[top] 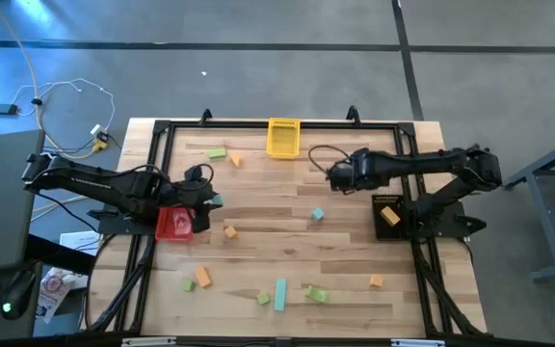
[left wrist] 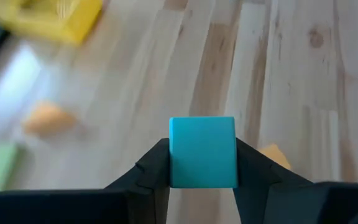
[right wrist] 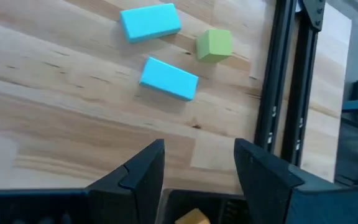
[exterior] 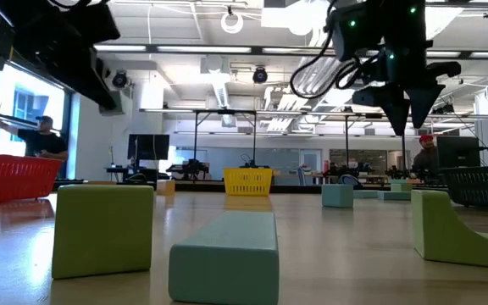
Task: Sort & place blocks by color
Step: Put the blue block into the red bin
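On the left side of the wooden tabletop (top: 287, 217), the left gripper (left wrist: 202, 177) holds a small teal cube (left wrist: 202, 152). Its two dark fingers (left wrist: 154, 168) press on the cube's two sides, so the cube is squeezed tight and lifted off the wood. From above, this gripper hangs near the left edge, just beside the red plastic bin (top: 173, 225).

I think the step now is to carry the teal cube to its bin and let it go there. To do it well, the arm should move slowly and keep the squeeze firm until the cube is right over the bin. Then it should open only a little, so the cube falls in and does not bounce out. I cannot tell which bin is meant for teal.

Other small blocks lie about the table, well apart: a light green block (top: 217, 152) and an orange block (top: 234, 160) near the far edge by the yellow plastic bin (top: 283, 137), a teal cube in the middle (top: 317, 215), and a long teal bar (top: 279, 294) near the front edge.

On the right side, the right gripper (right wrist: 197, 162) waits above the wood with its fingers apart and nothing between them. A black bin (top: 388, 213) sits near the right edge
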